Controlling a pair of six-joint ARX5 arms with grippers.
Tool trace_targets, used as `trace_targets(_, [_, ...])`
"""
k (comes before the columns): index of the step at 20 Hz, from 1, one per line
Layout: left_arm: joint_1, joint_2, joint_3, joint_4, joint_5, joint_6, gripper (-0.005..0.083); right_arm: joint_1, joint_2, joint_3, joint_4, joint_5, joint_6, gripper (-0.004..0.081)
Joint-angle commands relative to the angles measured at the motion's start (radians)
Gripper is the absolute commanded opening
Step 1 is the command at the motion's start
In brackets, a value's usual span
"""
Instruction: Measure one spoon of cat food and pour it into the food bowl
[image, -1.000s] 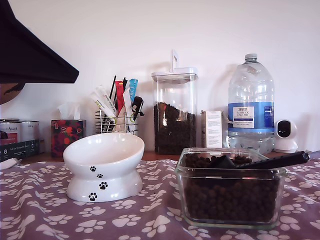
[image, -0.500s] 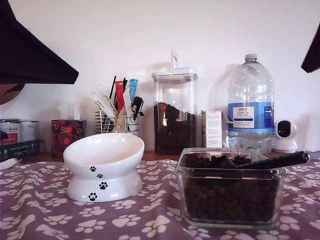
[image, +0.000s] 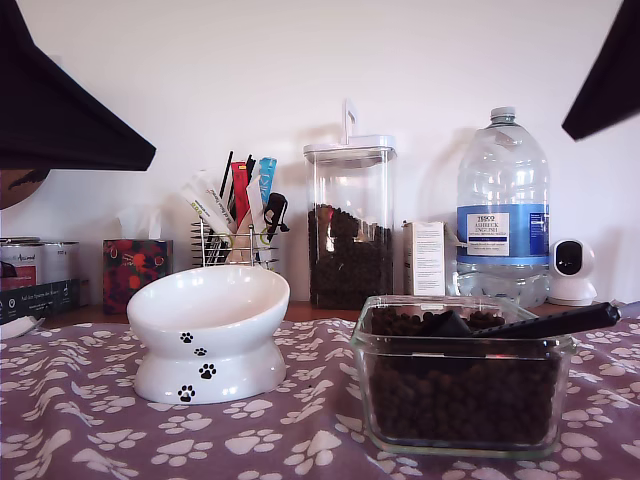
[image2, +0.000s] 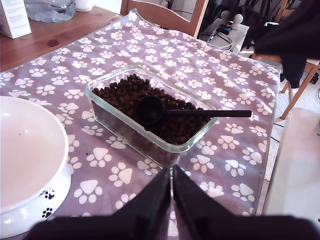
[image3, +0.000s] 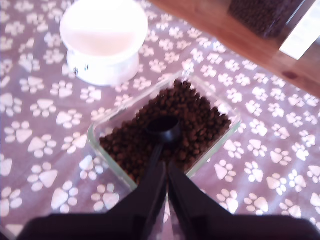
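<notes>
Spoon (image2: 192, 112) lies across the glass container (image: 461, 420), cup resting on the kibble (image2: 122, 92), handle sticking out over the rim on the exterior view's right. Nothing holds it. Bowl (image: 208, 330) sits on the paw-print cloth (image: 80, 420) to the exterior view's left of the container, apart from it, and looks empty.

My first gripper (image2: 171, 187): fingers pressed together, gripping nothing, above the cloth just short of the container. My second gripper (image3: 167, 177): fingers also together, empty, hovering over the spoon handle near the container rim.

Handling, as a guess: spoon is light, stiff plastic, slim and probably a bit slick, so a pinch on the free stretch of handle outside the rim looks best; grabbing near the cup means digging into pellets. Kibble is loose and rolls, so tilting the cup would spill it. Bowl is glossy ceramic, breakable, but its wide base should keep it steady. Glass container could slide on the cloth if pushed.

Around, at the back in the exterior view: tall canister (image: 349, 225) with more kibble, water bottle (image: 501, 210), small box (image: 425, 258), wire rack (image: 235, 240) of sticks, tissue box (image: 135, 270), white camera (image: 571, 270). All well behind the work. Path from container to bowl looks open; the container rim is the only obstacle to the scoop.
</notes>
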Motion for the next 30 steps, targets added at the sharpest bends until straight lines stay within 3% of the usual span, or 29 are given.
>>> trace_targets(1, [-0.002,0.005,-0.002,0.012,0.000,0.005,-0.0019,0.013,0.001,-0.030,0.016,-0.009,0.017,0.0000])
trace_targets(4, [-0.002,0.005,-0.002,0.013,-0.002,0.005,-0.0019,0.018,0.008,-0.039,0.017,-0.076,0.023,0.0126])
trace_targets(7, [-0.002,0.005,-0.002,0.014,-0.008,0.005,-0.0019,0.018,0.024,-0.062,0.018,-0.085,0.062,0.0235])
trace_targets(20, [-0.002,0.005,-0.002,0.015,-0.018,0.005,-0.0019,0.013,0.241,-0.137,0.189,-0.063,0.067,0.0235])
trace_targets(25, [-0.002,0.004,-0.002,0.015,-0.018,0.005,-0.0019,-0.016,0.263,-0.160,0.205,-0.005,0.058,0.0235])
trace_targets(30, [-0.002,0.004,-0.002,0.016,-0.018,0.005,-0.0019,-0.031,0.263,-0.178,0.214,-0.008,0.059,0.0230])
